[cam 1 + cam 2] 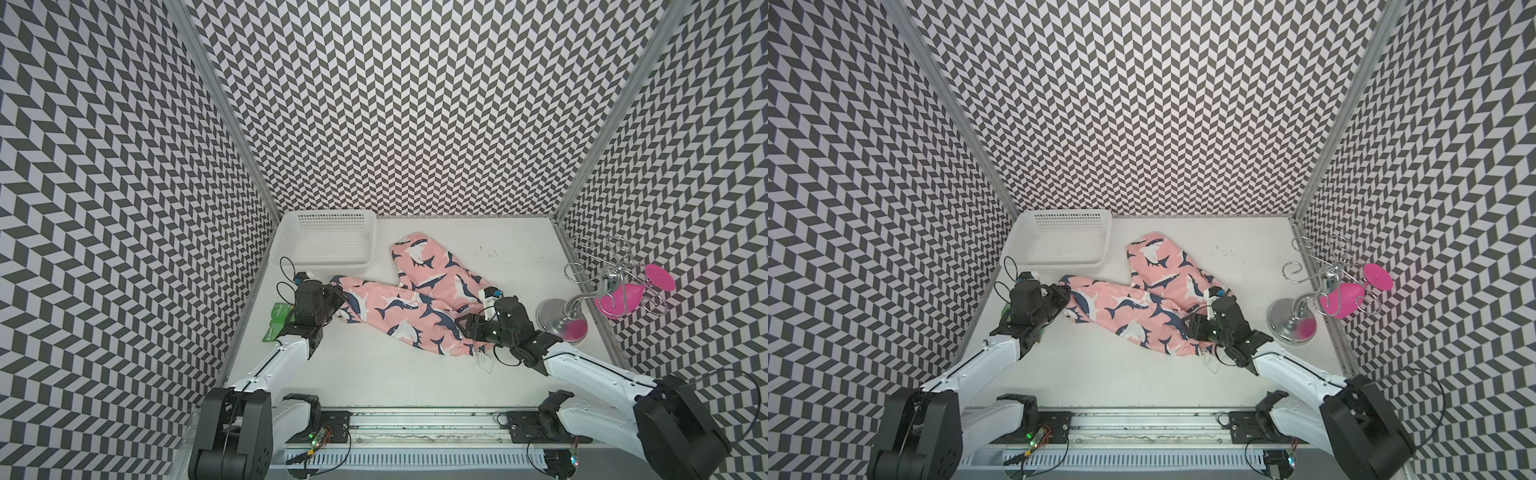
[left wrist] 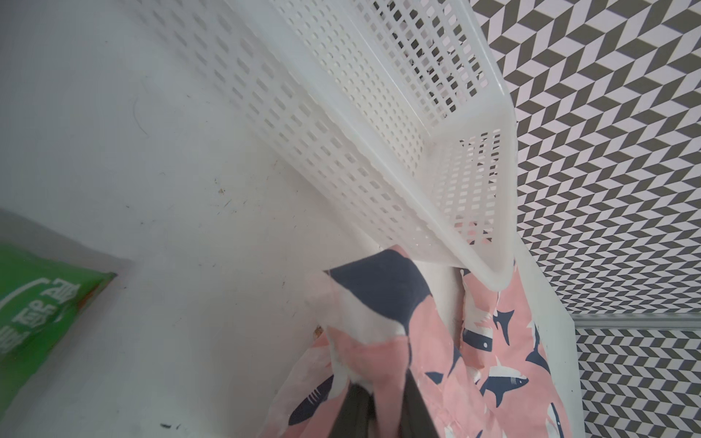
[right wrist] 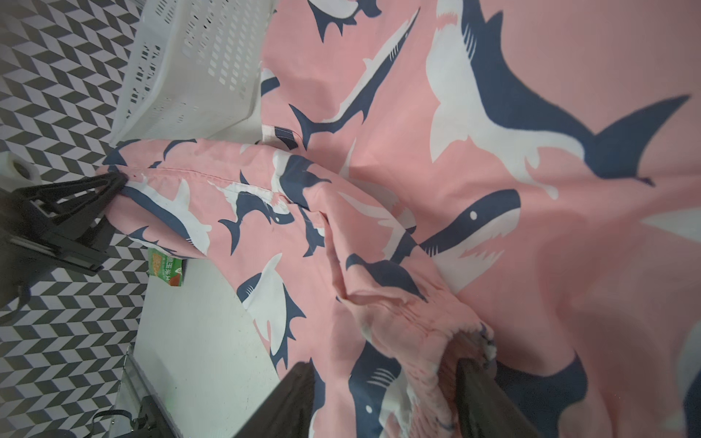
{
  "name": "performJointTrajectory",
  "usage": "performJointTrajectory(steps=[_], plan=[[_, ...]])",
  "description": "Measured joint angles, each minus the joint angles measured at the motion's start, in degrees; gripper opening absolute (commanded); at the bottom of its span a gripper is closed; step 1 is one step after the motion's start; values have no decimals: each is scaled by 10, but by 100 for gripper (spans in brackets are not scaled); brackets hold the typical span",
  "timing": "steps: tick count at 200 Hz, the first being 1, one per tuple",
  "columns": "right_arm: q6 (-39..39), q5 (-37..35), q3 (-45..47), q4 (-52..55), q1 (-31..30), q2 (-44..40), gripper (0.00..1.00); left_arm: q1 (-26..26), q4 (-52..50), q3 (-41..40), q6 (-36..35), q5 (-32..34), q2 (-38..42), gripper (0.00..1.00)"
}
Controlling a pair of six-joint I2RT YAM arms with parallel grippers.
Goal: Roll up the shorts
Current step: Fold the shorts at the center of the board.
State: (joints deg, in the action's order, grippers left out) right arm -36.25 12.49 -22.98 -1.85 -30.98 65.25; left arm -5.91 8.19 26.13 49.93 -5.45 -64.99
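The shorts (image 1: 415, 307) lie spread mid-table (image 1: 374, 374). The left arm reaches out, its claw (image 1: 337, 293) clamped on a leg hem. The right arm bends down, its claw (image 1: 463, 323) standing apart astride the gathered waistband.

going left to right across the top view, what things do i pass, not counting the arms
green packet → shorts → silver stand's base → pink goblet; white basket overlaps the packet and shorts, so left out
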Motion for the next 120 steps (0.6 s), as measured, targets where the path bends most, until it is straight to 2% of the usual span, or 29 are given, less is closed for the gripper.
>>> performJointTrajectory(steps=[10, 21, 28, 35, 40, 60, 81, 120], plan=[[-1, 0, 3, -6, -1, 1, 50, -2, -1, 0, -1, 0, 1, 15], [-3, -2, 7, -16, -2, 0, 28, -6, -3, 0, -4, 0, 3, 13], [-5, -4, 8, -18, -2, 0, 16, -8, -3, 0, -5, 0, 5, 8], [-4, -6, 8, -21, -3, 0, 4, -12, -5, 0, -7, 2, 7, 2], [-4, -8, 8, -24, -3, -2, 0, -15, -6, 0, -13, 3, 8, 0], [2, -20, 7, -22, -3, -23, 0, -37, -34, 19, -31, 18, 9, 0], [11, -33, 6, 0, -3, -89, 0, -58, -64, 59, -61, 33, 10, 0], [37, -41, 6, 61, -4, -337, 0, -64, -97, 115, -119, 48, 41, 0]])
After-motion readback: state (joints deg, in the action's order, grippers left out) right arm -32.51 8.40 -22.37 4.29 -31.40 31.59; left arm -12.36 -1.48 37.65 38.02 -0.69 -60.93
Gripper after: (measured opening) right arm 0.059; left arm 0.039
